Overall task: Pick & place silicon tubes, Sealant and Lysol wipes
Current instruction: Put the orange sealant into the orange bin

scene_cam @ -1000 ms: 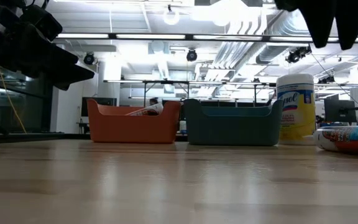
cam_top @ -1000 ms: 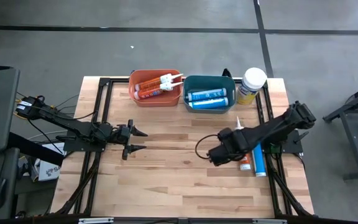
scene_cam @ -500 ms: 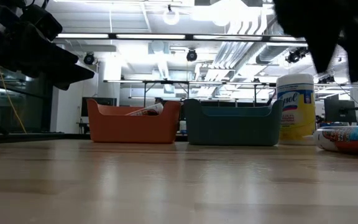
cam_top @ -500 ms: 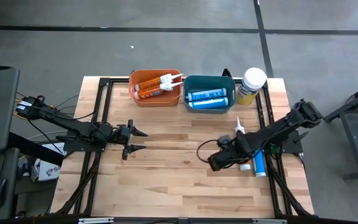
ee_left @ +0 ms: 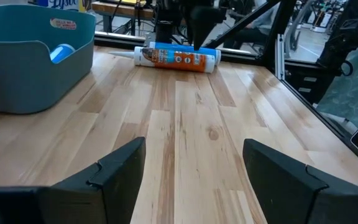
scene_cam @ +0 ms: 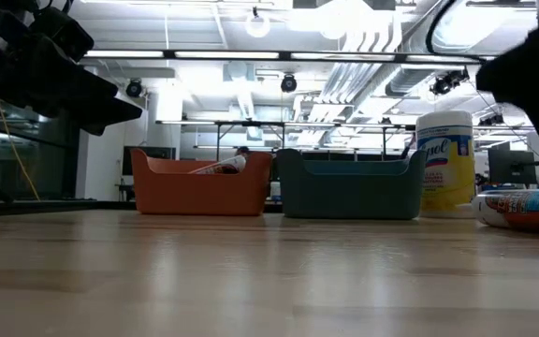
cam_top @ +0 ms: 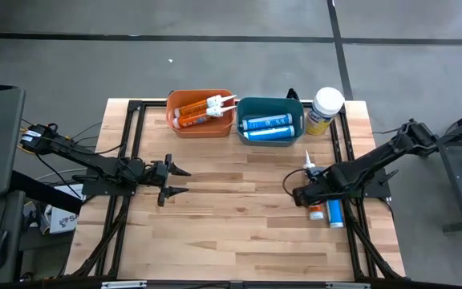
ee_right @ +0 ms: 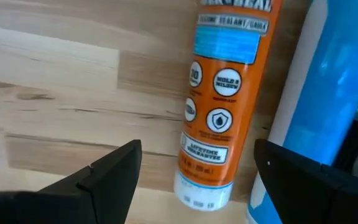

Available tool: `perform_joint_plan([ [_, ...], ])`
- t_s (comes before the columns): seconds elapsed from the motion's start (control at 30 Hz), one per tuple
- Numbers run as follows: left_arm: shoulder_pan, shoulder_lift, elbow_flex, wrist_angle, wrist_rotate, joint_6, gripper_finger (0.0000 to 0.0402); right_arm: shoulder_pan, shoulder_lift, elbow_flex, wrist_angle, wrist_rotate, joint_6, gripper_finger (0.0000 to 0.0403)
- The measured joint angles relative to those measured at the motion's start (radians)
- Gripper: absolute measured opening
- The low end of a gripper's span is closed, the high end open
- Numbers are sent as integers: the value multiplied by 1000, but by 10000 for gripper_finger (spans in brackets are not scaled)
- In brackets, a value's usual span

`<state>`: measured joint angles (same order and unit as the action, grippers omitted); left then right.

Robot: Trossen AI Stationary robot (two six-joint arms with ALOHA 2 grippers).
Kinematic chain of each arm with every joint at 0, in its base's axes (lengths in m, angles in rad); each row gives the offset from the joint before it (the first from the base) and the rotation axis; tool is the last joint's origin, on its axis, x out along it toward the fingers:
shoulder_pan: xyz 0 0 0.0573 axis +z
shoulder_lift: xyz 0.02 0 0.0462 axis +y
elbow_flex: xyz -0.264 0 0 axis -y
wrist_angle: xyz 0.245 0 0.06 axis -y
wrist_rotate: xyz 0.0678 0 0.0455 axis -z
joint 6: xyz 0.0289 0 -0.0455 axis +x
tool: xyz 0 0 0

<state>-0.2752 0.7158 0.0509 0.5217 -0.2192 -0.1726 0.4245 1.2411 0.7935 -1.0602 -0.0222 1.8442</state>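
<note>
An orange sealant tube [cam_top: 314,193] and a blue silicone tube [cam_top: 334,211] lie side by side on the table's right side. My right gripper [cam_top: 301,196] hovers open over the orange tube's flat end [ee_right: 201,193], touching nothing; the blue tube [ee_right: 328,93] lies beside it. My left gripper [cam_top: 175,181] waits open at the table's left middle. An orange bin [cam_top: 201,112] holds orange tubes and a teal bin [cam_top: 269,120] holds blue tubes. The Lysol wipes [cam_top: 325,108] stand upright right of the teal bin.
Both bins and the canister [scene_cam: 445,161] stand along the far edge. A black frame rail [cam_top: 345,160] runs along the table's right side beside the lying tubes. Bare wood spreads between the two grippers and toward the near edge.
My right gripper has gone toward the table's right edge and now stands over the orange tube's flat end. Its arm has drawn back to the right. Nothing else has moved.
</note>
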Motion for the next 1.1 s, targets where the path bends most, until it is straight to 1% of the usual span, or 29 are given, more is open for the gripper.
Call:
perform_joint_plan([
  [0.1, 0, 0, 0, 0, 0, 0, 264, -18, 0, -61, 63, -37, -10, 307],
  [0.3, 0, 0, 0, 0, -1, 0, 264, -43, 0, -164, 149, -41, -7, 307],
  [0.6, 0, 0, 0, -1, -2, 0, 264, -73, 6, -287, 392, -62, -1, 307],
  [0.83, 0, 0, 0, -1, -3, 0, 264, -75, 59, -306, 407, -97, 8, 307],
  [1.1, 0, 0, 0, -1, -3, 0, 264, -74, 74, -305, 408, -82, 42, 307],
])
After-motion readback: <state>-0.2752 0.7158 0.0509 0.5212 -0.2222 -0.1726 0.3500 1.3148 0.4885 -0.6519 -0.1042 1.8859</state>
